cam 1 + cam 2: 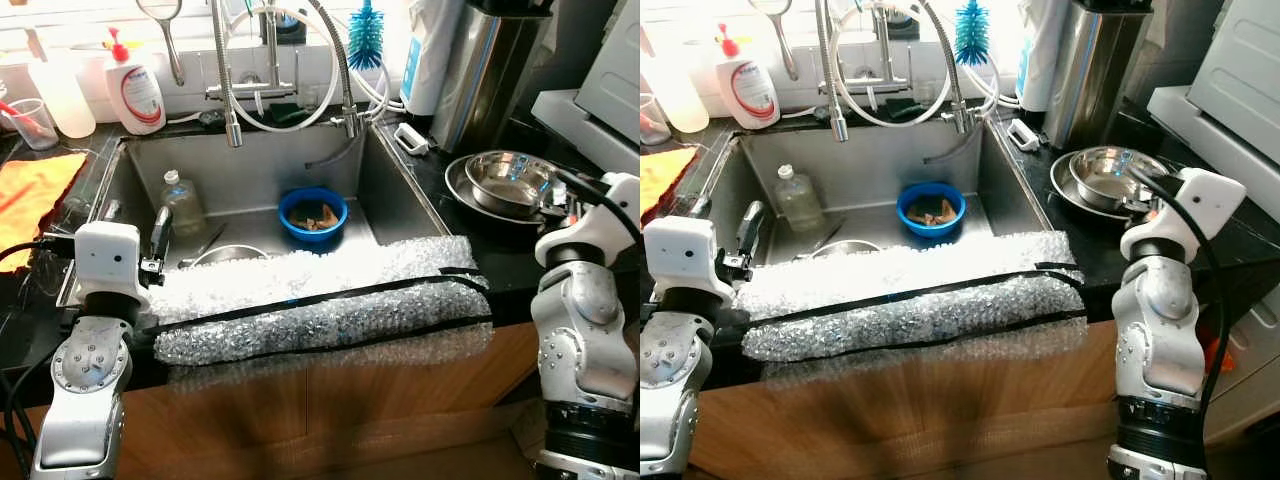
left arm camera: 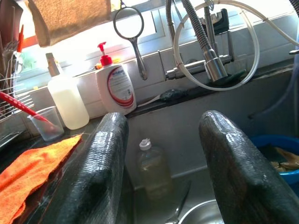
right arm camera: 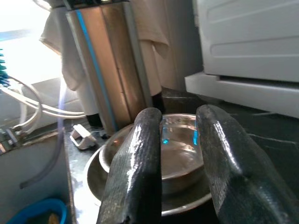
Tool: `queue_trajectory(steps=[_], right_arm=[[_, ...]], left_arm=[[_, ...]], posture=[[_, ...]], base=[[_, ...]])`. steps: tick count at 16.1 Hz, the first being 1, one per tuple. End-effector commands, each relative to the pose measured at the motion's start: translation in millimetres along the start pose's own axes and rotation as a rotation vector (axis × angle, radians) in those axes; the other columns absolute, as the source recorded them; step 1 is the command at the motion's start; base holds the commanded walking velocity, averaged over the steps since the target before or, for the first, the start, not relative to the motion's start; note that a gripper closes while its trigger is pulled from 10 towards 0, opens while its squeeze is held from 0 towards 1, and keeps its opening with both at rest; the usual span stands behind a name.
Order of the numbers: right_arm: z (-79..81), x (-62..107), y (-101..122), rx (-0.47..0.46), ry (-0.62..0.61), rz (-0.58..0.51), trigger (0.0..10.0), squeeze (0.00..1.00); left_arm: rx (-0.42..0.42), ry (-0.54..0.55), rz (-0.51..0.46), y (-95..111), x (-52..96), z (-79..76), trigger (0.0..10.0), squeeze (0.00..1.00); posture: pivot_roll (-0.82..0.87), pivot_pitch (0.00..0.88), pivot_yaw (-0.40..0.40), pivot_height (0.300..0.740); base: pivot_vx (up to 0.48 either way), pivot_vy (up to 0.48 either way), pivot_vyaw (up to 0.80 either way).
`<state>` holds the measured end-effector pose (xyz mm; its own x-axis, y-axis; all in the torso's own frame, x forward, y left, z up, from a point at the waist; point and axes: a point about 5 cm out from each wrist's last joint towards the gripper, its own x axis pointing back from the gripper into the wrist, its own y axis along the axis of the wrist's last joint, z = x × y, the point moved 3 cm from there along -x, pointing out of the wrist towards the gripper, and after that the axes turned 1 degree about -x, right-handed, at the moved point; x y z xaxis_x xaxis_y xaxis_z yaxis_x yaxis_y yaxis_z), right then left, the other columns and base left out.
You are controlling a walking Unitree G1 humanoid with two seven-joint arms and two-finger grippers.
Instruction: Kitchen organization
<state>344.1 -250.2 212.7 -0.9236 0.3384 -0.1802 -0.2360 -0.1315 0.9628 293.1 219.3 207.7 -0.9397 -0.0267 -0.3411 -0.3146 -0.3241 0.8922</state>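
A blue bowl (image 1: 313,213) with food scraps sits at the bottom of the steel sink (image 1: 392,190). A clear plastic bottle (image 1: 183,203) stands in the sink's left corner, and the rim of a steel bowl (image 1: 222,255) shows by the front wall. My left gripper (image 2: 163,168) hangs open over the sink's left edge, pointing toward the bottle (image 2: 152,170), holding nothing. Two stacked steel bowls (image 1: 512,182) rest on the black counter to the right. My right gripper (image 3: 180,163) is open just in front of them (image 3: 180,154), with nothing between its fingers.
Bubble wrap (image 1: 320,300) covers the sink's front edge. A pull-down faucet (image 1: 232,100) with hoses hangs over the basin. A soap dispenser (image 1: 135,90) and a blue brush (image 1: 366,40) stand behind. An orange cloth (image 1: 30,195) lies left; a tall steel canister (image 1: 490,70) stands right.
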Motion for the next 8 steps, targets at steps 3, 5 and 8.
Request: queue_trajectory(steps=[3, 5, 8], right_arm=[[7.4, -1.4, -21.7, 0.096, 0.067, 0.134, 10.0, 0.00], [11.2, -0.3, -25.8, 0.099, 0.094, 0.161, 10.0, 0.00], [22.4, -0.6, -23.8, 0.186, 0.196, 0.167, 10.0, 0.00]], left_arm=[[0.005, -0.006, -0.012, 0.9, -2.5, -4.1, 10.0, 0.00], [0.006, -0.005, -0.014, 1.6, -2.5, -4.5, 10.0, 0.00], [0.005, -0.004, -0.018, 2.2, -3.1, -4.9, 10.0, 0.00]], posture=[[0.04, 0.000, -0.016, 0.740], [0.04, 0.000, -0.015, 0.740], [0.04, 0.000, -0.018, 0.740]], base=[[0.000, 0.000, 0.00], [0.000, 0.000, 0.00], [0.000, 0.000, 0.00]])
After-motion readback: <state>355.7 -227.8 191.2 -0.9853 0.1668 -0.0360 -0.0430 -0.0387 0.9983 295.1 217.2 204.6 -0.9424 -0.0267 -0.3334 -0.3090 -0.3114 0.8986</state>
